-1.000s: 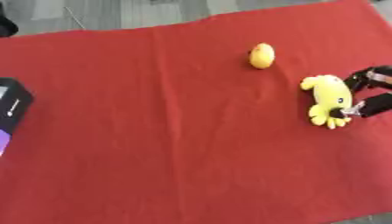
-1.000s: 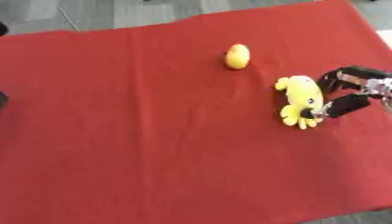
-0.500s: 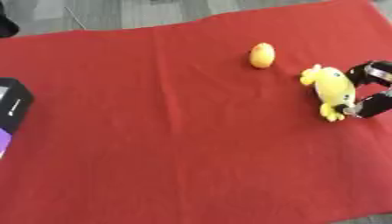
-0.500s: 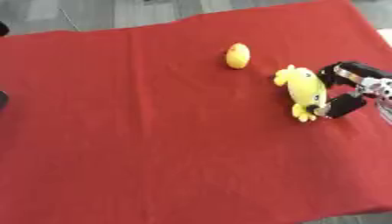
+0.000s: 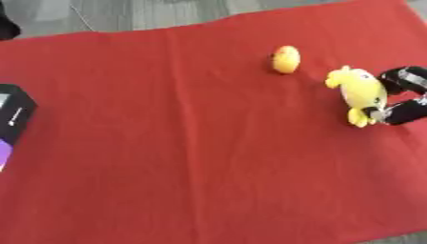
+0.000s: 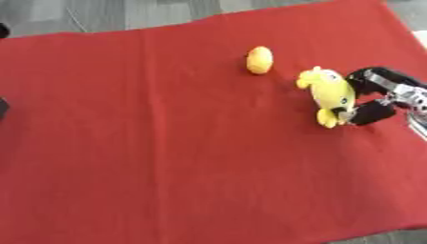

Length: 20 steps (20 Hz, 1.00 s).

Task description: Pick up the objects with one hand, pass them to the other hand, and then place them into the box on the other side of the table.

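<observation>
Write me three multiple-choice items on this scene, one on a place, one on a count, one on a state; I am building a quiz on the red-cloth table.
1. Where is the black box?
A. left edge of the red cloth
B. right edge
C. centre

2. How many yellow things lie on the cloth?
A. one
B. two
C. four

3. What is the right hand doing?
A. resting open, apart from everything
B. curled round the yellow plush toy
C. holding the box

Answers: 1 A, the box sits at the left border; 2 B, the plush toy and a small yellow oval object; 3 B, its black fingers wrap the toy's side.
</observation>
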{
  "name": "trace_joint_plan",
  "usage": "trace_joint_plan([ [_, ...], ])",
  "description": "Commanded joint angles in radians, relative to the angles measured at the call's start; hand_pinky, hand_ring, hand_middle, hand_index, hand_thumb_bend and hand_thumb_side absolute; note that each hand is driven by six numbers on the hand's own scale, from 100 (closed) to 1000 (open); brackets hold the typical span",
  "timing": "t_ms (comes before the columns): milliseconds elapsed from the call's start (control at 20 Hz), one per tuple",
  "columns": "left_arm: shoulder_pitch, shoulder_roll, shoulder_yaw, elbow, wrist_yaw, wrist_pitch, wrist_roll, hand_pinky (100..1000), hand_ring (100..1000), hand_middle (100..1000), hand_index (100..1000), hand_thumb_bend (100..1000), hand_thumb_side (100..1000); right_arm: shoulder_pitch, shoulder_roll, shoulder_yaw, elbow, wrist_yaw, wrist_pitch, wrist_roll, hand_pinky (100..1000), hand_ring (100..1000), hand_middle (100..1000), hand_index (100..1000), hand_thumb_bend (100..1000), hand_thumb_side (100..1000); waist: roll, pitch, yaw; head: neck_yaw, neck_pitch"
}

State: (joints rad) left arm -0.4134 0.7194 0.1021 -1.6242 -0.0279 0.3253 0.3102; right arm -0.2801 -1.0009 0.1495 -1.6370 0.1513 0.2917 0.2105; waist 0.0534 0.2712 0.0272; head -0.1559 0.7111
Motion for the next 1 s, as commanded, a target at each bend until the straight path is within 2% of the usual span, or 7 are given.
trace_joint_plan([
  [50, -0.006, 0.027, 0.02, -0.019, -0.002, -0.001, 0.005, 758, 644, 648, 679, 535, 462, -0.005, -0.028, -0.041, -0.056, -0.041, 0.01, -0.023, 799, 679, 563, 641, 189, 100, 0.008, 0.001, -0.002, 0.006, 0.0],
  [250, -0.002, 0.025, 0.021, -0.024, -0.001, -0.003, 0.006, 758, 645, 648, 680, 533, 463, -0.014, -0.006, -0.081, -0.134, -0.101, 0.019, -0.054, 783, 659, 549, 628, 155, 100, 0.01, -0.002, -0.007, 0.012, -0.001],
  [400, 0.0, 0.024, 0.022, -0.028, 0.0, -0.003, 0.005, 758, 644, 647, 681, 532, 463, -0.016, 0.005, -0.092, -0.174, -0.12, 0.026, -0.073, 778, 653, 550, 631, 134, 100, 0.012, -0.003, -0.007, 0.015, -0.001],
  [500, 0.008, 0.018, 0.024, -0.04, 0.002, -0.007, 0.006, 758, 644, 647, 682, 531, 463, -0.02, 0.02, -0.099, -0.234, -0.134, 0.009, -0.086, 777, 651, 550, 632, 134, 100, 0.016, -0.004, -0.005, 0.026, -0.001],
  [700, 0.02, 0.008, 0.028, -0.063, 0.007, -0.007, 0.012, 757, 643, 646, 682, 531, 463, -0.02, 0.028, -0.094, -0.338, -0.139, -0.002, -0.1, 775, 648, 551, 633, 135, 100, 0.021, -0.009, -0.001, 0.046, -0.003],
  [850, 0.021, 0.002, 0.029, -0.074, 0.008, -0.007, 0.014, 756, 641, 645, 682, 530, 462, -0.039, 0.042, -0.079, -0.36, -0.147, -0.028, -0.096, 777, 657, 559, 640, 138, 100, 0.021, -0.016, 0.002, 0.051, 0.0],
  [1000, 0.014, -0.013, 0.025, -0.085, 0.009, -0.007, 0.011, 756, 641, 644, 682, 529, 464, -0.069, 0.075, -0.061, -0.363, -0.148, -0.048, -0.092, 774, 658, 565, 647, 128, 100, 0.023, -0.03, 0.01, 0.042, 0.016],
])
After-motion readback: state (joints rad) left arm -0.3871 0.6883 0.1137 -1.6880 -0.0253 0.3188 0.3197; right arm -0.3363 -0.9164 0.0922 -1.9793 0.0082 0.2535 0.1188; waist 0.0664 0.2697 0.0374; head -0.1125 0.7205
